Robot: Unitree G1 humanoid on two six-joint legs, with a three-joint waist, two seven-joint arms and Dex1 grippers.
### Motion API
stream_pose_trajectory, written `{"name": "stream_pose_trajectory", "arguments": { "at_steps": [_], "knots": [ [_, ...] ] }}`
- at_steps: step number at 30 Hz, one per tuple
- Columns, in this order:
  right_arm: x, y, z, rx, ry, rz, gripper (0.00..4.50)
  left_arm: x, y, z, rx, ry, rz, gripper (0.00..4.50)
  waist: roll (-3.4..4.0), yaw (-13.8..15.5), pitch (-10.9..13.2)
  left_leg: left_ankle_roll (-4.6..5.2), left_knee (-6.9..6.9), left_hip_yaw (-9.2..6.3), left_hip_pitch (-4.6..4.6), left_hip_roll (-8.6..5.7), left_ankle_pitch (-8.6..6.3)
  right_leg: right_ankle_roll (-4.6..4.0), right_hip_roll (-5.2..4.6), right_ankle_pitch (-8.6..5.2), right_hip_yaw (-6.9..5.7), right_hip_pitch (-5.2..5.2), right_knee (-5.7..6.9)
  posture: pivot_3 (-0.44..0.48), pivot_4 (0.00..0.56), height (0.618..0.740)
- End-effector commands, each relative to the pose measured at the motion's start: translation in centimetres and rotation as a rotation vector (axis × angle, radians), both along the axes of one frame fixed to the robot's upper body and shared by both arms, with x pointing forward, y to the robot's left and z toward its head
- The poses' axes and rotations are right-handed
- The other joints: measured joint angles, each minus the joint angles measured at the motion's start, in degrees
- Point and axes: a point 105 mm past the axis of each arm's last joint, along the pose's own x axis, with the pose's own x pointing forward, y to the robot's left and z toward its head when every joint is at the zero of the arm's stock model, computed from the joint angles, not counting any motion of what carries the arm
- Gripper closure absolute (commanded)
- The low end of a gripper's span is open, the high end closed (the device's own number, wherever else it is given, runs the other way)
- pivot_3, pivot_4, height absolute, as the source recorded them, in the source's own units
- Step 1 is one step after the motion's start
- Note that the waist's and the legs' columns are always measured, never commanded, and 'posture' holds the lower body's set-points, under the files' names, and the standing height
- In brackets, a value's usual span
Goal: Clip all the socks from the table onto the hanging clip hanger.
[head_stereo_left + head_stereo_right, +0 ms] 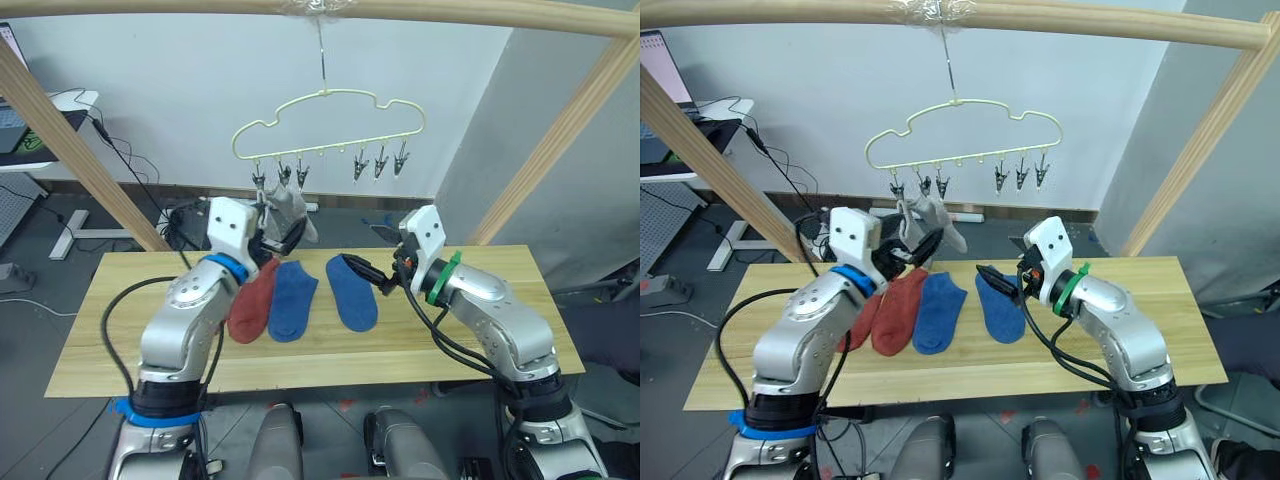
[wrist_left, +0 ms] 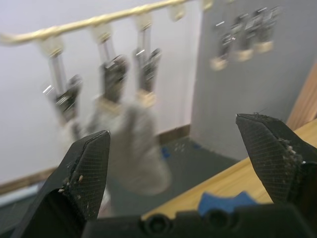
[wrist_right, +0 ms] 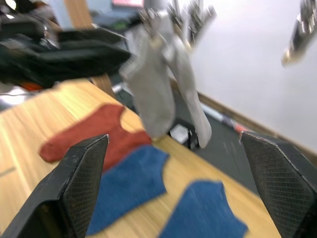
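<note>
Here, grey socks point(image 1: 928, 222) clipped, left gripper point(image 1: 921, 248) just beside, fingers spread.

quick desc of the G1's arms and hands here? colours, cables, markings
Both arms have silver-grey shells with white wrist blocks and loose black cables looping alongside. The left arm carries a blue band at the wrist; the right a green one. The left hand and right hand each have two black fingers with a fine grid-textured surface, tapering to points.

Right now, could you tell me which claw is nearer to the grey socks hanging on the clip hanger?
Left. The left claw is open just below and beside the grey socks. The right claw, also open, sits lower over the blue sock, farther away.
</note>
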Motion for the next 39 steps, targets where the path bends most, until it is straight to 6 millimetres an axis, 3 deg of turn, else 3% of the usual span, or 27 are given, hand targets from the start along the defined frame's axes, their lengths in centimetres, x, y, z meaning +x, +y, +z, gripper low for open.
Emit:
{"name": "stream_pose_trajectory", "arguments": {
  "at_steps": [1,6,22,39],
  "knots": [
    [-0.6,-0.7,2.6,0.056,-0.092,0.011,0.0,0.3,-0.9,2.1,-0.038,-0.118,-0.005,0.62,0.0,-0.02,0.0,0.0,0.03,0.0,0.0,0.0,0.0,0.0,0.0,0.0,0.01,0.01,0.0,0.0,0.175,0.74],
    [-0.6,-0.8,3.9,0.074,-0.143,0.018,0.0,1.5,-1.4,2.0,-0.083,-0.148,0.044,2.13,0.0,-0.31,0.0,0.01,0.13,0.0,0.0,0.01,0.0,0.01,0.04,0.01,0.03,0.02,0.04,-0.013,0.174,0.74],
    [-1.0,-1.1,6.2,0.111,-0.163,0.086,0.0,4.7,-1.3,1.5,-0.08,-0.205,0.15,2.13,0.0,-1.09,-0.01,0.01,0.19,-0.02,-0.02,0.01,0.01,0.01,0.09,0.03,0.03,0.04,0.07,-0.046,0.18,0.74],
    [-1.2,-1.0,6.3,0.129,-0.154,0.085,0.0,5.8,-0.9,1.7,-0.077,-0.226,0.184,2.13,0.0,-1.66,-0.01,0.01,0.2,-0.02,-0.02,0.02,0.01,0.02,0.09,0.05,0.03,0.04,0.09,-0.051,0.184,0.74]
  ]
}}
